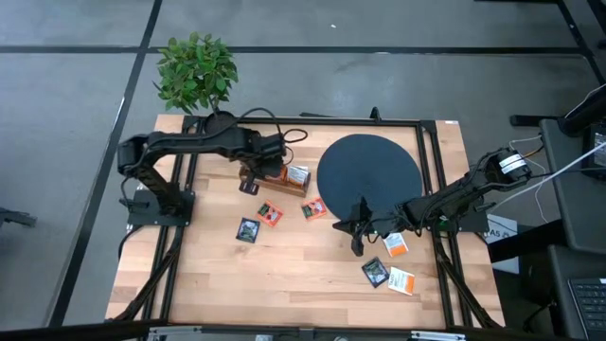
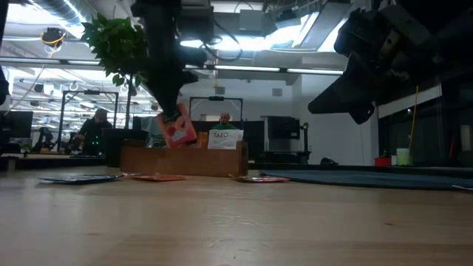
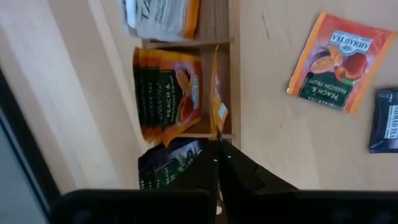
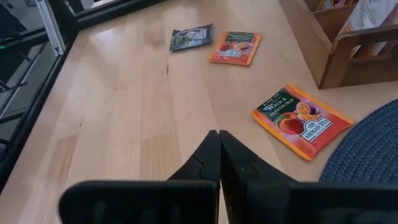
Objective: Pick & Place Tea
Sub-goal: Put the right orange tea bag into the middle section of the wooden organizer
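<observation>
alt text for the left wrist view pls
The left tool, shut on an orange tea sachet held edge-on, hangs over the wooden tray, whose compartments hold orange, dark and white sachets. On the table beside the tray lie an orange peach sachet and a dark sachet.

You see the pale wooden table [image 1: 284, 275] from above. Above and right of its centre lies a big black round disc [image 1: 369, 170]. At the disc's nine o'clock sits a long wooden compartment tray [image 1: 284, 180], with the left gripper [image 1: 254, 176] over its nine o'clock end. Two red-orange sachets [image 1: 271, 214] and a dark one [image 1: 248, 229] lie at the tray's six o'clock. The right gripper [image 1: 356, 248] hovers at the disc's six o'clock; more sachets [image 1: 388, 270] lie at that gripper's four o'clock. A green potted plant [image 1: 196, 72] stands at the table's eleven o'clock.
</observation>
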`<state>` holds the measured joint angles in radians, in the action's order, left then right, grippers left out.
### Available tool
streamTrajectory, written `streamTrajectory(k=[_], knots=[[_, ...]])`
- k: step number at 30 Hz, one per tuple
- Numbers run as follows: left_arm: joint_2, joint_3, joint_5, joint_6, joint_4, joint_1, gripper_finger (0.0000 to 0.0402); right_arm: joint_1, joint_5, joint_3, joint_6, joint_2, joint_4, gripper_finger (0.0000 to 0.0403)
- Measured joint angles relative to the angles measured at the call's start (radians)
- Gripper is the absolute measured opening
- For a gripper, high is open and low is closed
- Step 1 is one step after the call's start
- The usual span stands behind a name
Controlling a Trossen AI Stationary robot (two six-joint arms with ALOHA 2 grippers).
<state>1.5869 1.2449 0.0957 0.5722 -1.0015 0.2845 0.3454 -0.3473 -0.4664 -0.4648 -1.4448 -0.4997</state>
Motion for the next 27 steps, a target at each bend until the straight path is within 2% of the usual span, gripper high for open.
streamTrajectory(k=[11, 27], knots=[[0.036, 0.0, 0.058, 0.029, 0.012, 0.034, 0.0003, 0.0, 0.0, 0.0, 0.003, 0.0, 0.006, 0.0003], [0.039, 0.0, 0.06, 0.002, 0.044, 0.03, 0.0007, 0.0, 0.0, 0.0, 0.0, 0.0, 0.01, 0.0003]])
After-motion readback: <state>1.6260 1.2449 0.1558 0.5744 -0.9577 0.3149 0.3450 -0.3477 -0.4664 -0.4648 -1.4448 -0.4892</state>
